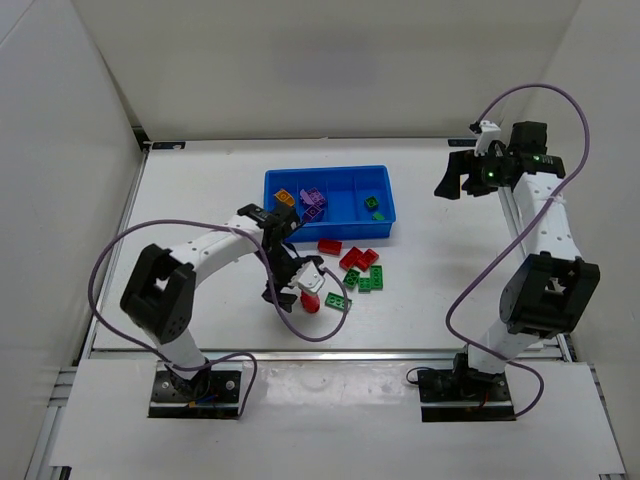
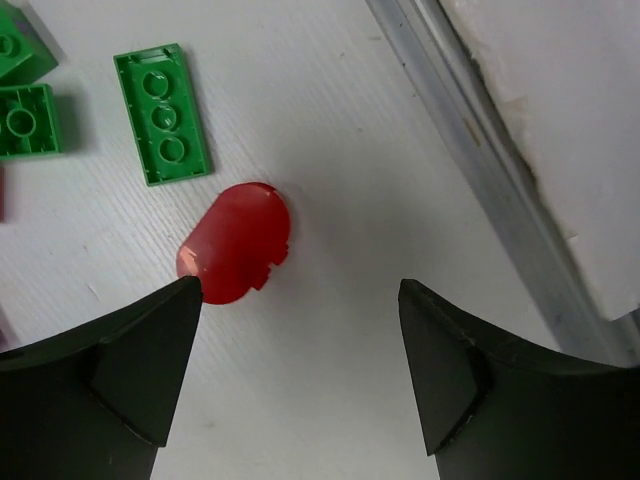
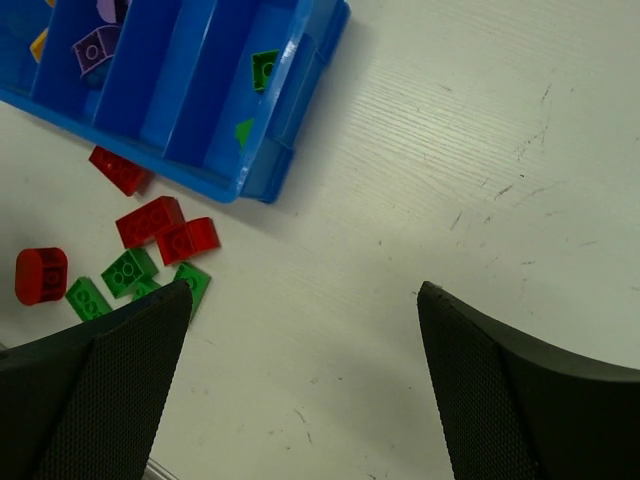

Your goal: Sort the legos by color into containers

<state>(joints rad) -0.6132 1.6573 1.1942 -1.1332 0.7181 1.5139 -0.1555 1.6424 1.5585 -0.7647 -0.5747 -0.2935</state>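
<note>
My left gripper (image 2: 298, 320) hangs with its fingers spread wide and holds nothing, above the table (image 1: 200, 200) between its middle and the near edge. A rounded red brick (image 2: 235, 243) lies just off one fingertip, with a flat green plate (image 2: 161, 113) close beside it. More red and green legos (image 1: 358, 266) lie loose just in front of the blue tray (image 1: 330, 233). The tray sits toward the far edge and holds orange, purple and green pieces in separate compartments. My right gripper (image 3: 300, 320) is spread too, high near the far right corner.
</note>
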